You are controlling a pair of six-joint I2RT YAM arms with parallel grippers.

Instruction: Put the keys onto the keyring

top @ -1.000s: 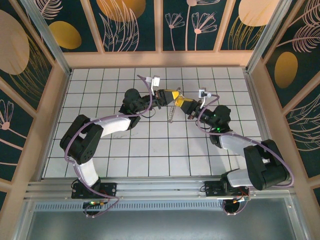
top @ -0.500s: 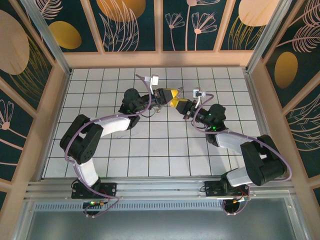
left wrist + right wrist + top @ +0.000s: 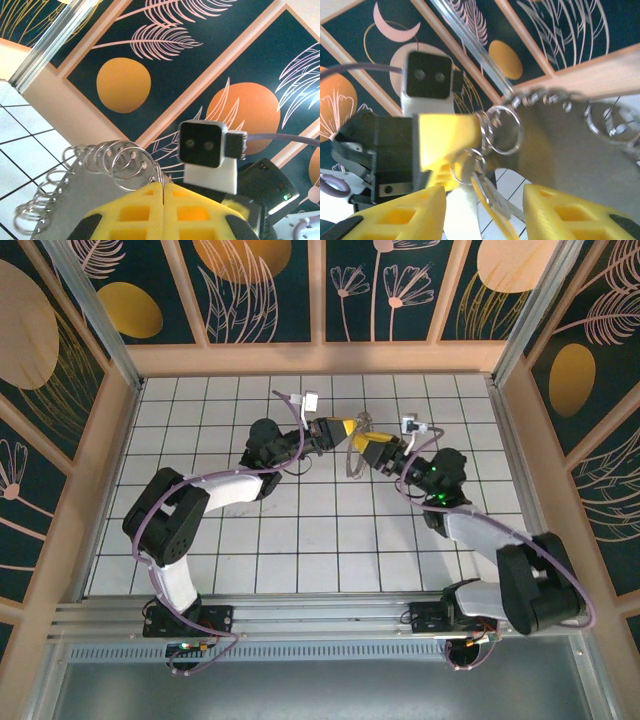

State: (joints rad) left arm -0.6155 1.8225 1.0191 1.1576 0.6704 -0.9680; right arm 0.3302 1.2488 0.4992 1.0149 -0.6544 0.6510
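Mostly done, we reckon: left end effector (image 3: pixel 163 189) is clamped on the keyring (image 3: pixel 127 162), held above the worktop (image 3: pixel 300 530). Right end effector (image 3: pixel 484 192) stands open around the key (image 3: pixel 495 199), which seems to dangle from a ring. Left to do: confirm it is threaded, then set it down.

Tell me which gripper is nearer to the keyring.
Left. The left gripper is shut on the rim of the keyring; the right gripper is open close beside it, not gripping it.

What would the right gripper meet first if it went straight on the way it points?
Probably the key hanging between the right gripper's open fingers; the shut left gripper holding the keyring sits just behind. Depth is unclear.
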